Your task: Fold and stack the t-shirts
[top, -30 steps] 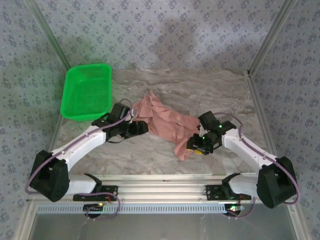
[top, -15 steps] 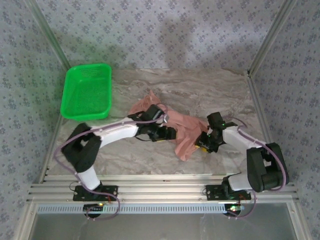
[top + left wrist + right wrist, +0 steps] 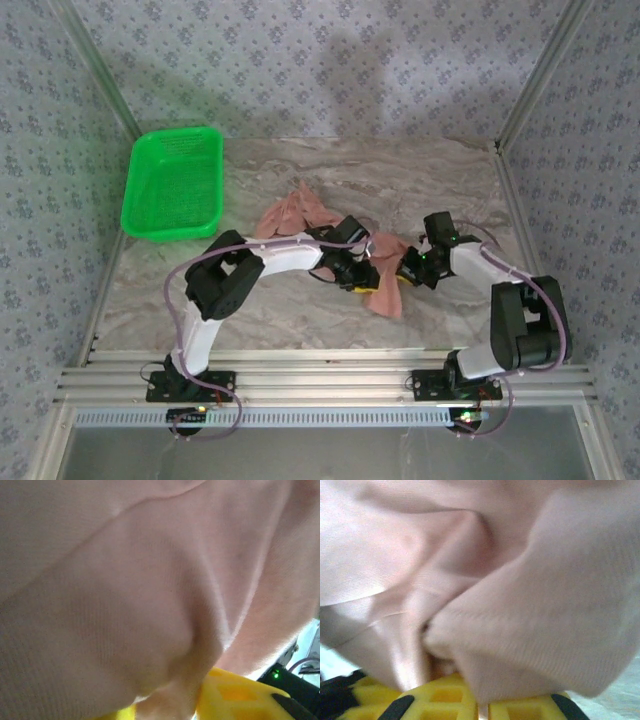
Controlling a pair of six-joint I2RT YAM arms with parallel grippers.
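The salmon-pink t-shirt lies crumpled in the middle of the marble table, with a bunched tail hanging toward the front. My left gripper reaches across from the left and sits at that tail. My right gripper meets it from the right. In the left wrist view pink cloth covers nearly everything, and a fold runs down between the yellow fingers; the left gripper is closing on it. In the right wrist view the yellow fingers stand almost together, and the right gripper pinches the cloth.
An empty green plastic basket stands at the table's back left corner. Patterned walls with metal posts close in the back and both sides. The aluminium rail with the arm bases runs along the near edge.
The left arm swung inward to the shirt's front tail: it crossed rightward over the cloth, while the right moved a little toward the back. The right gripper closed on cloth, the left nearly so, and the shirt bunched up.
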